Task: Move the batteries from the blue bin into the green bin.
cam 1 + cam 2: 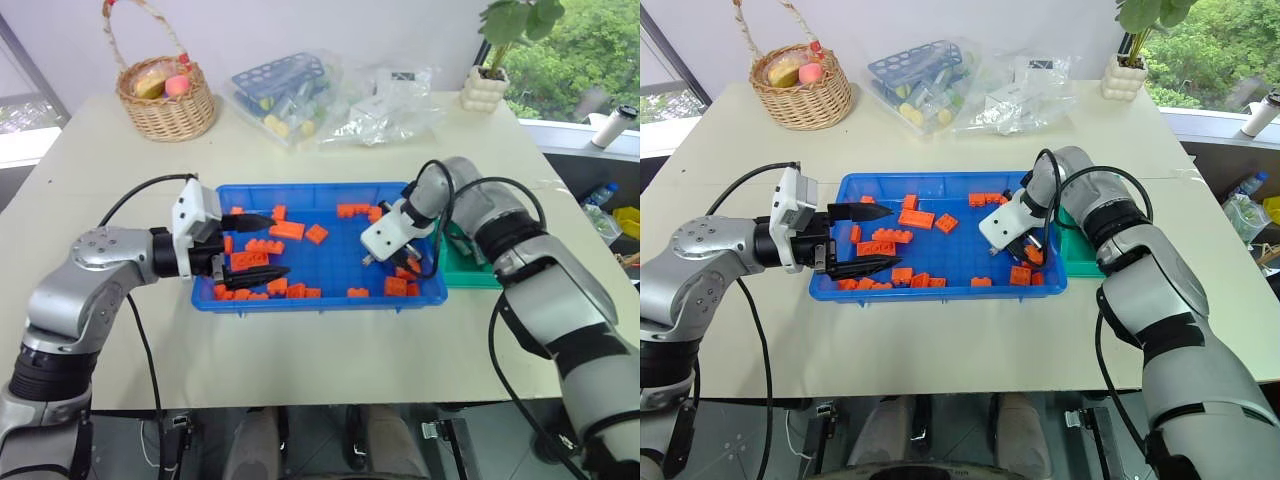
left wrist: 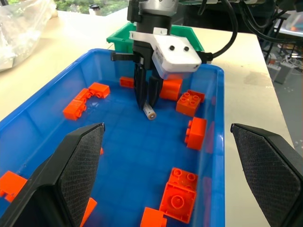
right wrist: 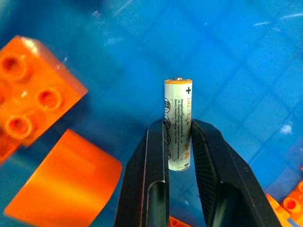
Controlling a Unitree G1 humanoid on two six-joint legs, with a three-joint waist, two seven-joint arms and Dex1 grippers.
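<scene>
The blue bin [image 1: 320, 187] sits mid-table, scattered with orange bricks [image 1: 287, 230]. My right gripper [image 3: 179, 124] points steeply down into the bin's right end and is shut on a battery [image 3: 177, 94], a small pale cylinder with a plus mark that sticks out past the fingertips. In the left wrist view the same battery [image 2: 150, 113] is pinched just above the bin floor. My left gripper [image 1: 280, 244] hovers open over the bin's left end, holding nothing. The green bin [image 1: 470, 270] stands against the blue bin's right side, partly hidden by my right arm.
At the back of the table stand a wicker basket [image 1: 165, 100] with fruit, clear bags with a blue tube rack [image 1: 285, 90] and a potted plant [image 1: 485, 88]. Orange bricks [image 2: 196, 132] lie close around the held battery.
</scene>
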